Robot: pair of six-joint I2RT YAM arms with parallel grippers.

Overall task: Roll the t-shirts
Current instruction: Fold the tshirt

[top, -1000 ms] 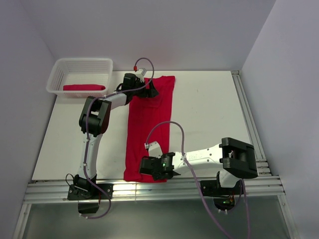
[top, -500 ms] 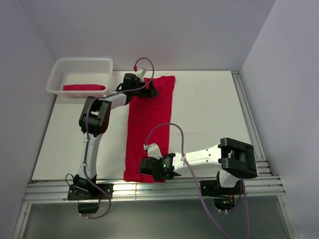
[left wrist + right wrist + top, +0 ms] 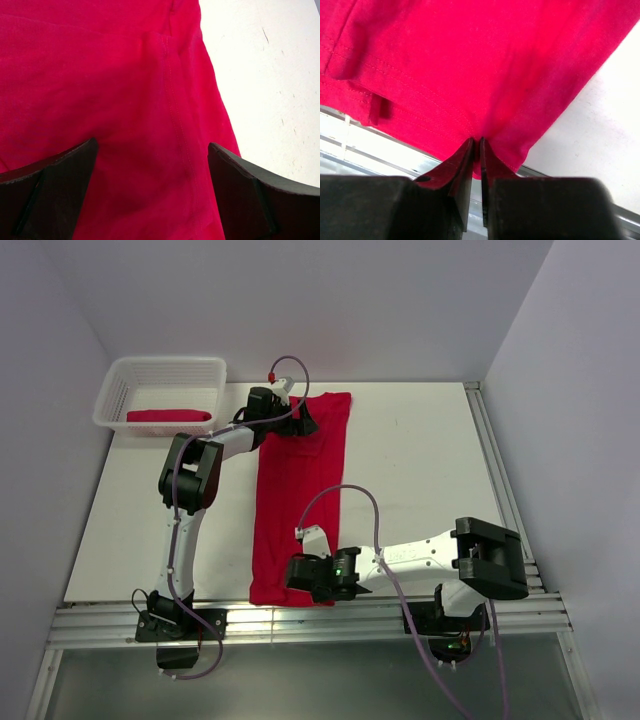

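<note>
Soft, light, limp t-shirt (image 3: 300, 490) lying flat just beside the basket (image 3: 165, 360), likely to sag unless taken by its edges: right gripper (image 3: 476, 145) pinches the hem far from the basket, left gripper (image 3: 151, 145) hangs spread above the end near it.

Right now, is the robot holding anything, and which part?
The right gripper pinches the flat t-shirt by its near edge. The left gripper is open, holding nothing.

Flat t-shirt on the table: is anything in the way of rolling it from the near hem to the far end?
Only the left jaws: they stand wide open over the t-shirt at its far end. The right jaws are pinched on the near hem. The cloth between is bare.
</note>
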